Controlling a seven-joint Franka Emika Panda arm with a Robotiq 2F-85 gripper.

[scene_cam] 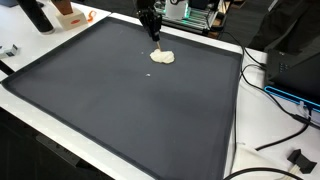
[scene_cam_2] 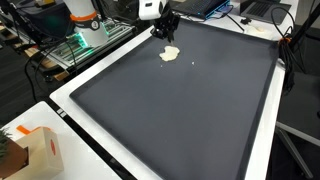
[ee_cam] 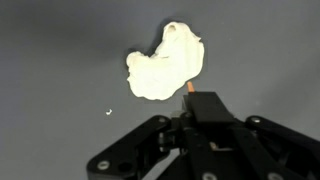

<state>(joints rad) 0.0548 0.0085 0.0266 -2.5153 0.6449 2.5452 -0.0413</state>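
A white, lumpy blob (scene_cam: pixel 162 57) lies on a large dark mat (scene_cam: pixel 130 110) near its far edge; it shows in both exterior views (scene_cam_2: pixel 170 54) and fills the top of the wrist view (ee_cam: pixel 165 62). My gripper (scene_cam: pixel 153 33) hangs just above and behind the blob (scene_cam_2: pixel 166 28). In the wrist view the black fingers (ee_cam: pixel 192 104) are drawn together on a thin orange-tipped stick (ee_cam: pixel 187 88), whose tip touches the blob's lower edge. A tiny white crumb (ee_cam: pixel 109 111) lies on the mat beside it.
The mat (scene_cam_2: pixel 190 120) sits on a white table. A cardboard box (scene_cam_2: pixel 38 150) stands at one corner. Cables (scene_cam: pixel 270 95) and electronics lie off one side of the mat. A white and orange machine (scene_cam_2: pixel 85 15) stands behind it.
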